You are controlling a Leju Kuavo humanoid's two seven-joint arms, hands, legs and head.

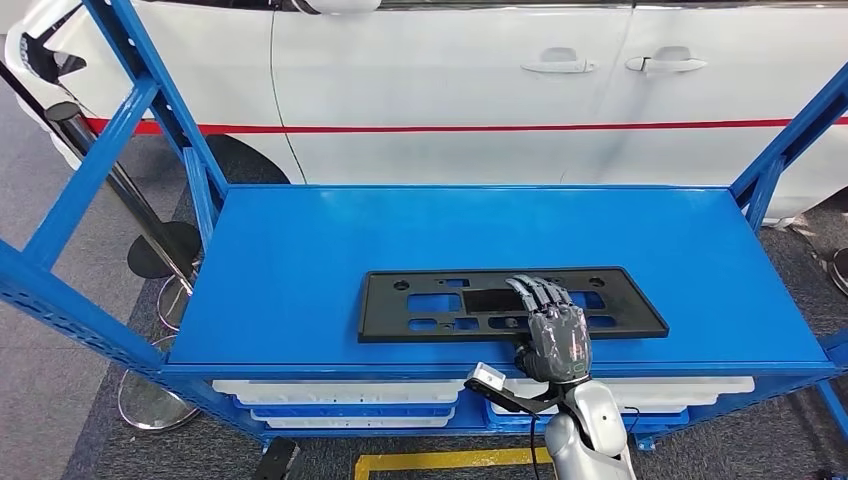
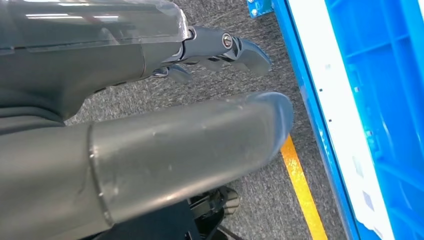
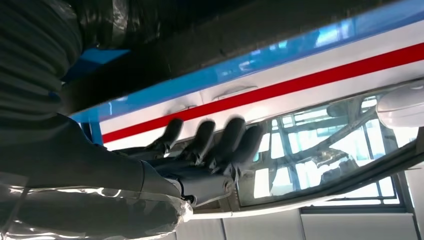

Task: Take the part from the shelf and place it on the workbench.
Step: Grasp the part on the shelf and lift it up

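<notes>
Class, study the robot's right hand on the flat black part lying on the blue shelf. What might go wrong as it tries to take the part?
1. The right hand lies flat over the black part, fingers not clearly wrapped around an edge; it may slip.
2. The hand sits right of the long part's middle, so a lift may tilt it.
3. The part may strike the blue shelf frame.

One black part (image 1: 510, 303) lies on one blue shelf (image 1: 300, 260). Two robot hands show: right (image 1: 556, 338), left (image 2: 150, 100). One white car (image 1: 500, 90) stands behind.
</notes>
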